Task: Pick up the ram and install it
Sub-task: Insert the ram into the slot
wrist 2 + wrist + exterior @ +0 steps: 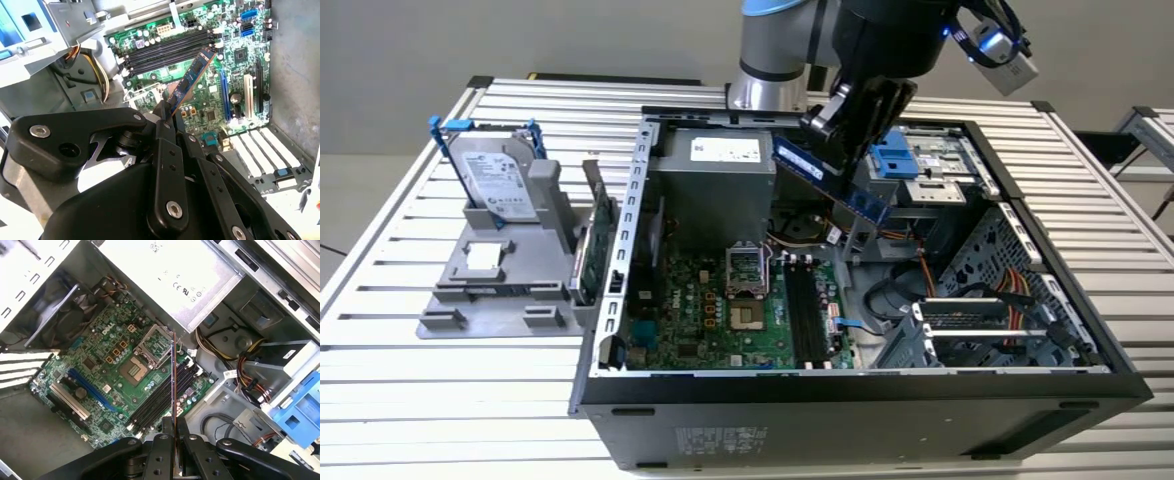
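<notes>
The ram [831, 184], a dark blue stick with black chips, hangs tilted over the open computer case [854, 400], and my gripper [851, 148] is shut on it from above. In both wrist views the black fingers clamp the ram near its middle, and one end points down at the green motherboard. The gripper [166, 114] [173, 426] stays well above the board. The black memory slots [809, 318] [167, 48] [159, 401] lie empty below the stick, with no contact between them.
A grey stand [494, 290] at the exterior view's left holds a silver hard drive [496, 178] with blue clips and a green card [596, 248]. Inside the case are the power supply [714, 185], the CPU socket [744, 268], cables [240, 365] and a drive cage [987, 330].
</notes>
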Controlling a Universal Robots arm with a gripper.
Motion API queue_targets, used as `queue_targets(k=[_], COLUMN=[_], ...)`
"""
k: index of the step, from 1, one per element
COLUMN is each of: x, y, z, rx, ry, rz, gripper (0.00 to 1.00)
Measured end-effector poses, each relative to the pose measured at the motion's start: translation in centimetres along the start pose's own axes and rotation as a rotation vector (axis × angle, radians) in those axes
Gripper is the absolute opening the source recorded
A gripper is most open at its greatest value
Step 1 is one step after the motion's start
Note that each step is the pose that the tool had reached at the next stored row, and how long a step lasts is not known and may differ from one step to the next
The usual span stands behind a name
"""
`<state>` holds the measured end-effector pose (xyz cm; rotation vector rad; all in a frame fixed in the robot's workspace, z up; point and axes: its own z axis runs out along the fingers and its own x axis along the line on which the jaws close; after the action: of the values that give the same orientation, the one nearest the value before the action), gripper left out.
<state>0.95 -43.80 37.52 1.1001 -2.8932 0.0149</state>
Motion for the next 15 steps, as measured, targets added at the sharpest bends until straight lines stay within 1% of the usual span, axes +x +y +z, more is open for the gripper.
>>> queue_targets(k=[15], x=[0.0], y=[0.0], z=[0.0], rx=[-0.0027], ry=[-0.0005], rz=[0.057], gripper=[0.0])
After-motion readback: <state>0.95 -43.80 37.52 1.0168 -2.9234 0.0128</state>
